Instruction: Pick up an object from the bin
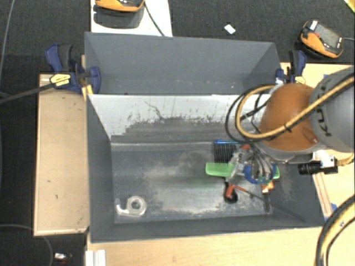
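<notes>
**Gripper low over a small heap at the right of the bin**

At the far left of the grey metal bin [166, 170], near the front corner of its floor, a clear plastic ring [131, 205] with a short tail lies alone, well apart from everything else. The middle of the floor is bare, scuffed metal, and the sloping back wall above it is scratched.

Right of the middle lies the heap. Its leftmost thing is a flat green piece [217, 169], lying roughly level on the floor with its right end running under the gripper. Just behind it, toward the back wall, is a dark blue ribbed thing [224, 150], touching or nearly touching the green piece. In front of the green piece, toward the near wall, lies a small red-and-black thing [229, 193].

The gripper [244, 170] is down among these things, at the right end of the green piece. That is the thing nearest to it. Whether the fingers are apart, together or clamped on anything cannot be told, for the wrist hides them. Just right of the gripper, a blue thing [255, 176] and a small orange bit [266, 187] lie close under the wrist.

Above and to the right sits the arm's round orange cover [285, 118], with looped cables [237, 121] at its left side.
</notes>
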You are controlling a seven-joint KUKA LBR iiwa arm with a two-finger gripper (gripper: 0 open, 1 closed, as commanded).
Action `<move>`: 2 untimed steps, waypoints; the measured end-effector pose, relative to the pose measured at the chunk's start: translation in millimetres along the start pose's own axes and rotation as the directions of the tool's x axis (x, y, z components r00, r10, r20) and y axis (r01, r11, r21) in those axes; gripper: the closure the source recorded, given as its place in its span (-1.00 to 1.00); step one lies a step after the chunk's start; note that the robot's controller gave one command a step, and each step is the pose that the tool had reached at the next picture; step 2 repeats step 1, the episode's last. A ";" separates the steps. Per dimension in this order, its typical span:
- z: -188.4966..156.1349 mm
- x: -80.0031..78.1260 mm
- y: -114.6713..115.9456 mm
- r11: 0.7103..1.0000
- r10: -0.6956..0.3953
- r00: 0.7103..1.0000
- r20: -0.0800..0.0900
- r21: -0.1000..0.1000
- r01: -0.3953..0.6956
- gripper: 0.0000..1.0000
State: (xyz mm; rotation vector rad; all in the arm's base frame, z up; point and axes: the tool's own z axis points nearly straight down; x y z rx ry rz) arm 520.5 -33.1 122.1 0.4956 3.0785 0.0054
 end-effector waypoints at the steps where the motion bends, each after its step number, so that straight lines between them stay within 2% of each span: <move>1: -27.6 -0.5 0.1 1.000 0.000 1.000 -0.001 0.000 0.000 1.00; 2: -27.6 -0.5 0.1 1.000 0.000 1.000 -0.001 0.000 0.000 1.00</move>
